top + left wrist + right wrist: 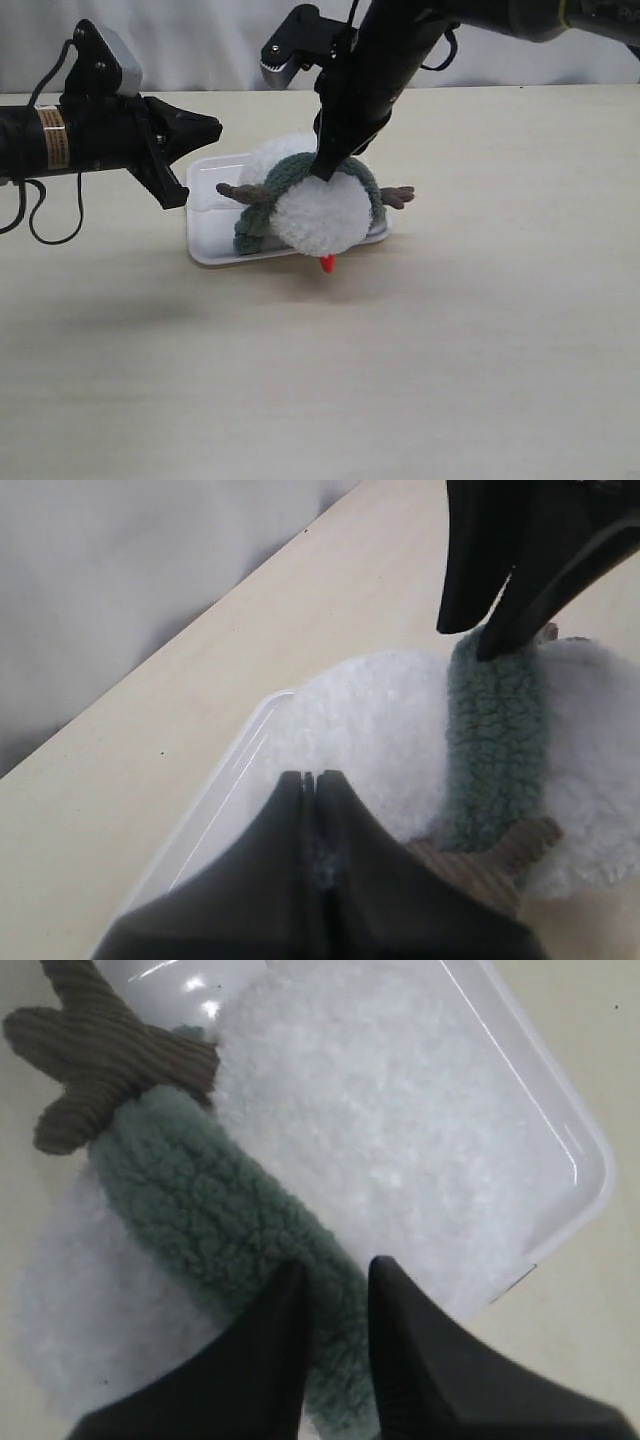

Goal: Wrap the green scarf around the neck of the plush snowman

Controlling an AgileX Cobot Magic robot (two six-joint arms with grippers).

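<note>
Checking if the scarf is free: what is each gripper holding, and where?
Nothing looks gripped. The right gripper has its jaws slightly parted over the green scarf at the plush snowman's neck; the left gripper is shut, empty.

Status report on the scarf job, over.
Left gripper shut, beside the snowman. Right gripper slightly parted, tips on the scarf. Scarf banded across the snowman, which lies in the tray. Nothing in the way.

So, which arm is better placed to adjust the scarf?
Right, probably: the right gripper is at the green scarf on the plush snowman; the left gripper is shut, beside the tray.
</note>
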